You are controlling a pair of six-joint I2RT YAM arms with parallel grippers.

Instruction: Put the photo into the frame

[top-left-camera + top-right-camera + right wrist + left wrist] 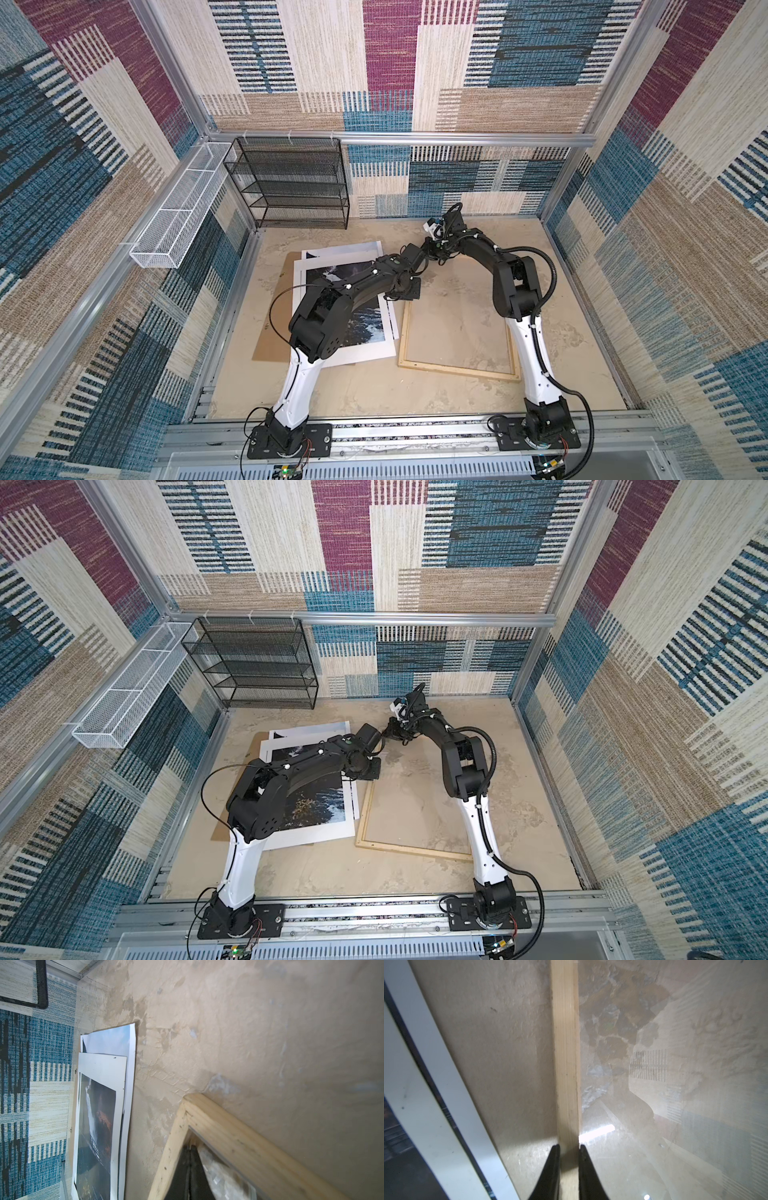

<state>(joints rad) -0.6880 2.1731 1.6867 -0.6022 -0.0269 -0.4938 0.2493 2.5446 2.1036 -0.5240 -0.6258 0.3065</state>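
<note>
Left gripper (569,1148) fingers clamp one rail of the frame (566,1059), one finger on each side. Right gripper (189,1153) is pressed closed and empty, its tip inside the frame's far corner over the glazing. Photo (96,1124) lies flat beside the frame, under white mat (104,1064). Judgement: frame positioning step. Slide it flat and slowly, without twisting the rail or nudging the paper stack.

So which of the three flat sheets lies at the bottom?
The brown backing board: it lies under the white mat and the photo, only its edges showing.
</note>
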